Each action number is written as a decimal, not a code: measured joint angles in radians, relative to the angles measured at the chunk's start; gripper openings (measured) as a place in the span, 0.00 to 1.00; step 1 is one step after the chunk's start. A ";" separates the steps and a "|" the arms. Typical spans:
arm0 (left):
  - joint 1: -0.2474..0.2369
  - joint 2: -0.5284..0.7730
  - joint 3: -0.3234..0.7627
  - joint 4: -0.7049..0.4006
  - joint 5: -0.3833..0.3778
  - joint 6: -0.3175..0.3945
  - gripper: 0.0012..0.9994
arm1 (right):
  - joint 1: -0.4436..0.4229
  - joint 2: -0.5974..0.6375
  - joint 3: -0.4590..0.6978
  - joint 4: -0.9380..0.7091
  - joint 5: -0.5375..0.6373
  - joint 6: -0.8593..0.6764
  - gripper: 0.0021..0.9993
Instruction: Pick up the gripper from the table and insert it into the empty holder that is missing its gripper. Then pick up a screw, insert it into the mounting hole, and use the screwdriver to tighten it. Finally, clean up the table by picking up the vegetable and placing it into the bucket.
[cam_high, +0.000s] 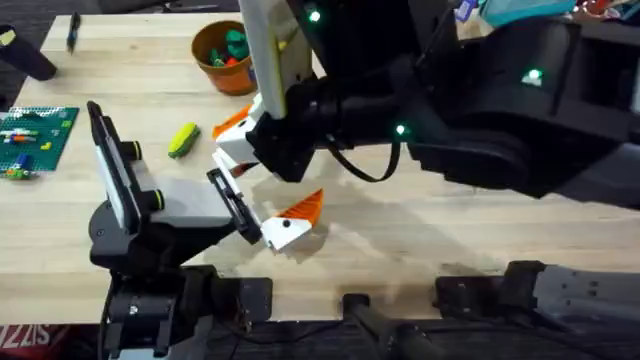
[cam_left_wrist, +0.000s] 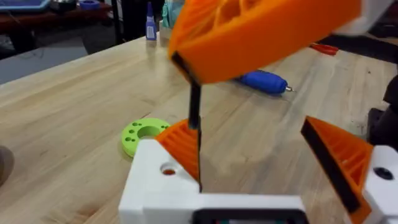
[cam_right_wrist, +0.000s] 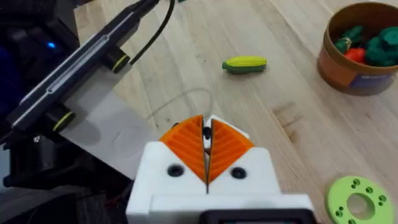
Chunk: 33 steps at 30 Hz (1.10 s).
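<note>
Bucket (cam_right_wrist: 359, 53) cut off; screwdriver (cam_left_wrist: 264, 81) half hidden behind orange tip.

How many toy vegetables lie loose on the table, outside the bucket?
1: a yellow and green vegetable lies on the bare wood, apart from the bucket. Part of the table is covered, so another could be hidden.

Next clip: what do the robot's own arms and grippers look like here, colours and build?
Both arms are black, with small green indicator lights on the right arm and a thin black cable looping under it. Each gripper has white angular finger blocks carrying orange ribbed triangular pads with black edging: left gripper, right gripper. Small dark round holes mark the white block faces.
</note>
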 joint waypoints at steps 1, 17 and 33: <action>0.000 0.000 0.000 0.000 0.000 0.000 0.99 | 0.000 0.000 0.000 0.000 0.000 0.000 0.00; 0.000 0.000 0.000 0.000 0.000 0.000 0.99 | 0.000 0.022 0.000 0.032 0.000 0.004 0.00; 0.000 0.000 0.000 0.000 0.000 0.000 0.99 | 0.000 0.054 0.000 0.024 0.019 0.005 0.00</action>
